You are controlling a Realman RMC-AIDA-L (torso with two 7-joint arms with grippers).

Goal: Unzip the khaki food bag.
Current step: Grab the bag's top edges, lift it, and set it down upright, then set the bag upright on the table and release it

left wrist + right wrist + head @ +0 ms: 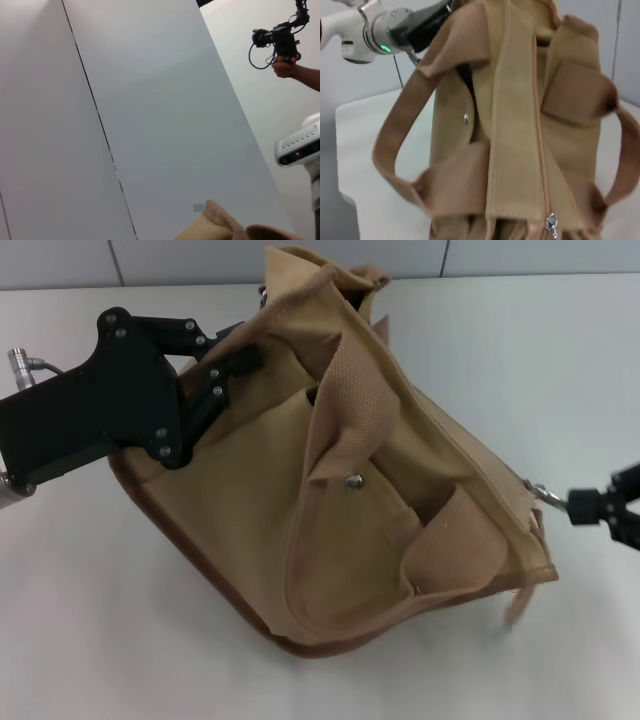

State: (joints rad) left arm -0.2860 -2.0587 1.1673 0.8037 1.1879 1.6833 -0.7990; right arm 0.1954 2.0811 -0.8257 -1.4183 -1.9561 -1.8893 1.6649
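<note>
Bag (340, 500) sits mid-counter (90, 640), tipped on its side, snap pocket up. Left pincer (235, 365) is clamped on the far top corner, anchoring it. Right pincer (590, 508) is at the right end, pinched on the zipper pull (545, 495) (small metal tab, likely slippery). I judge the canvas soft and light, so it'll bunch and slide unless the anchor holds. Best grip points: pull tab and stiff trimmed corner. Zipper (540, 140) looks mostly closed.

A white table (90, 620) spans the scene, evenly lit. Behind it stands a pale grey panelled wall (200, 260) with 2 thin dark seams.
</note>
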